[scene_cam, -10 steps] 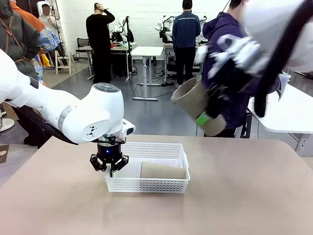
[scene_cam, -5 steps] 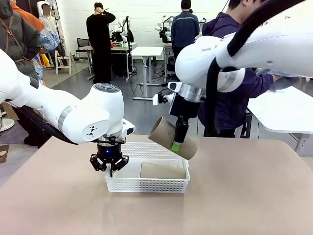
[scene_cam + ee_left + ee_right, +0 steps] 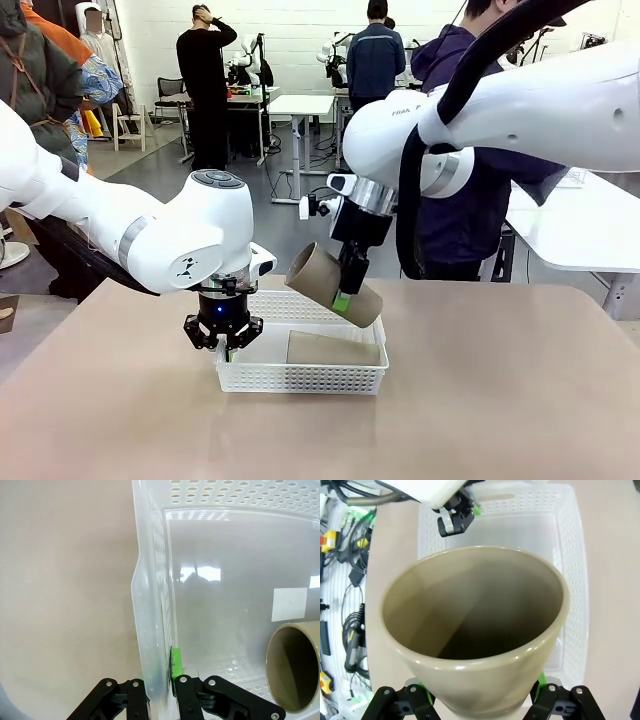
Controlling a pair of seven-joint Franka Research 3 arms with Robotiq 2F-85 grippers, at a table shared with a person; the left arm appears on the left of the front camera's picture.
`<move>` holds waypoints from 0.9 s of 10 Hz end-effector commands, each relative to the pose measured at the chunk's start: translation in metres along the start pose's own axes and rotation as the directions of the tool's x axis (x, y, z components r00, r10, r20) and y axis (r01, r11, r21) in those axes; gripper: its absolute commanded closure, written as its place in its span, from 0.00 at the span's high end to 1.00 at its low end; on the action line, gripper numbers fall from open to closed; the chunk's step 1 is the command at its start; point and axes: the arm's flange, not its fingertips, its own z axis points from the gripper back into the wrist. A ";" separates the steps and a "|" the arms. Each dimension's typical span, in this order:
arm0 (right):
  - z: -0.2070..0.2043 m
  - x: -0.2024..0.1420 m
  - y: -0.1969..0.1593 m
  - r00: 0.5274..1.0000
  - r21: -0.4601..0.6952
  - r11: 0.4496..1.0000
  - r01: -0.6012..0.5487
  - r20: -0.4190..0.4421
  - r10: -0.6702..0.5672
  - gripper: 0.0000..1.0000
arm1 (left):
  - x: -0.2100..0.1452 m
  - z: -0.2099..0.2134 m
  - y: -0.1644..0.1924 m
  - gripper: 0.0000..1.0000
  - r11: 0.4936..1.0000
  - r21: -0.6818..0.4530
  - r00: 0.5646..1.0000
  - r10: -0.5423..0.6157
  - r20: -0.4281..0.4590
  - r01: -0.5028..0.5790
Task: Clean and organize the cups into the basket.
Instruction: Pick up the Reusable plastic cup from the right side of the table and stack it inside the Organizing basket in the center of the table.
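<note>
One basket (image 3: 300, 380) we see, white | a lying cup (image 3: 333, 348), tan, inside its right part | a second cup (image 3: 318, 280), tan, tilted above the basket, clamped by the right gripper (image 3: 345, 296) | the left gripper (image 3: 228, 346) is pinched together on the basket's left wall.

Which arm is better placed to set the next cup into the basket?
Right. The right gripper holds a tan cup tilted above the basket; the left gripper is shut on the basket's wall, seemingly steadying it.

Left pincer (image 3: 227, 350) points straight down, pinched tight; right pincer (image 3: 343, 296) angles down, jaws spread wide in a grip.
</note>
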 end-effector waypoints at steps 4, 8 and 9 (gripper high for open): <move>-0.027 -0.018 -0.017 0.991 -0.009 0.995 -0.095 0.088 0.096 0.84 | -0.002 -0.001 0.000 0.00 1.000 0.017 1.000 0.004 0.009 -0.004; -0.052 -0.025 -0.029 0.990 0.002 0.993 -0.119 0.082 0.119 0.84 | -0.002 -0.001 0.000 0.00 1.000 0.017 1.000 0.004 0.009 -0.004; -0.054 -0.025 -0.030 0.989 0.007 0.992 -0.128 0.078 0.127 0.84 | -0.002 -0.001 0.000 0.00 1.000 0.017 1.000 0.004 0.009 -0.004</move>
